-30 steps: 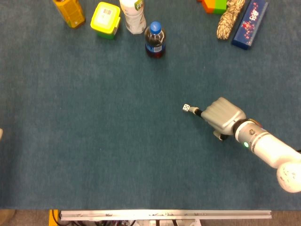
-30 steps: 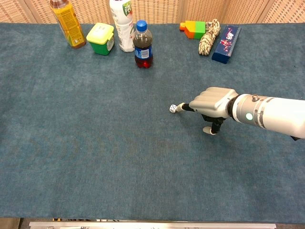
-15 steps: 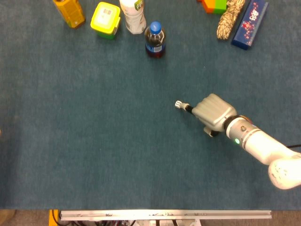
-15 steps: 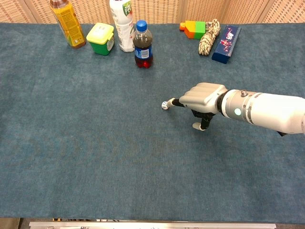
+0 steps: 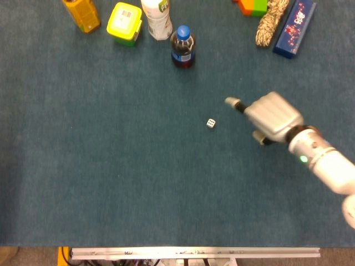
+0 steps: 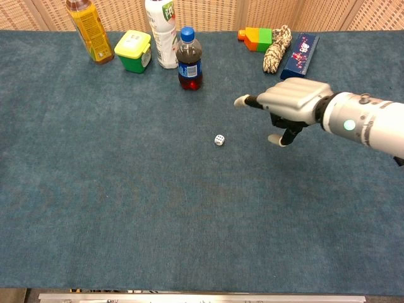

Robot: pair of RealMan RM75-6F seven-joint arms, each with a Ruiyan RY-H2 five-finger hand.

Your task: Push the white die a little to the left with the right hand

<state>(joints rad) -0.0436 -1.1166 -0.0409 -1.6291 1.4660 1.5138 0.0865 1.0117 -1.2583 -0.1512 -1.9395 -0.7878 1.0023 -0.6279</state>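
Small white die (image 5: 211, 123) with dark pips, flat on blue cloth, mid-table, touching nothing

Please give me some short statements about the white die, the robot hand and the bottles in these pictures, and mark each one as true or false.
1. The right robot hand touches the white die. False: it is apart from the die, to the right of it.
2. The die lies on the blue cloth. True.
3. The cola bottle with the blue cap stands upright. True.
4. The robot hand holds the die between its fingers. False: it holds nothing; one finger points out and the rest are curled in.
5. The left robot hand is in view. False: neither view shows it.
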